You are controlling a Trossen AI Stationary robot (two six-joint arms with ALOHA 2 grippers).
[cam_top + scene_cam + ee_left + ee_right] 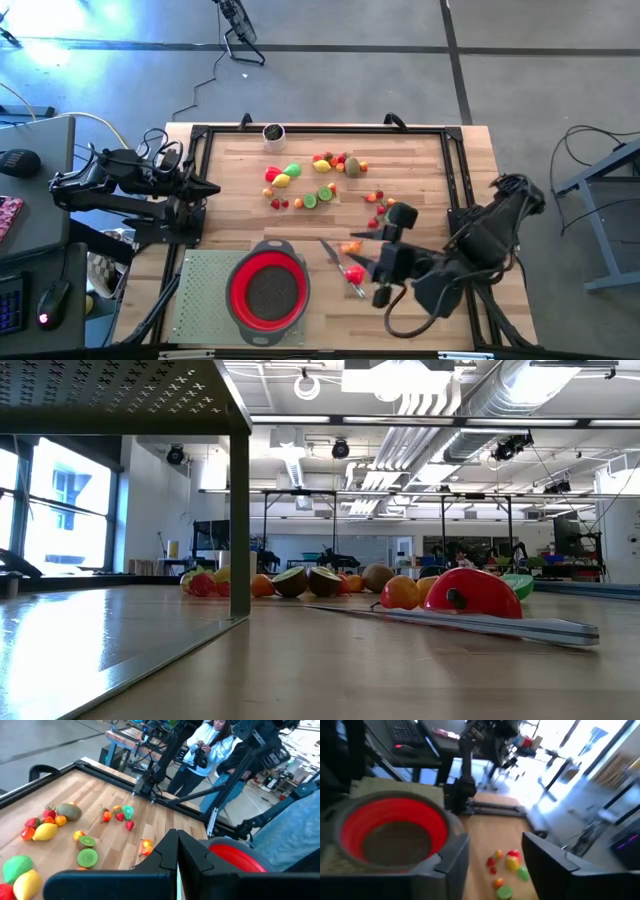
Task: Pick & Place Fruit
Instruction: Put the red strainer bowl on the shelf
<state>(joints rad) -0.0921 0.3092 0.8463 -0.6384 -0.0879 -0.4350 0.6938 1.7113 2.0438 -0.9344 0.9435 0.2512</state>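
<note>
Closest to your low camera lies one slim grey knife (470, 622), with one rounded red fruit piece (472, 595) just behind it. From above, that pair sits just right of the single red strainer (240, 285), which rests on one green mat (200, 290). Your right gripper (362, 272) hovers at that red piece, on the strainer's right; its fingers stand moderately apart, and its wrist view shows nothing between them. Most of the other fruit (292, 170) lies in three loose groups beyond the strainer, untouched and too small for you to count piece by piece. Your left gripper (205, 188) waits beyond the strainer's far left side, fingers pressed together and empty. One person in a light top (205, 745) stands past the table.
</note>
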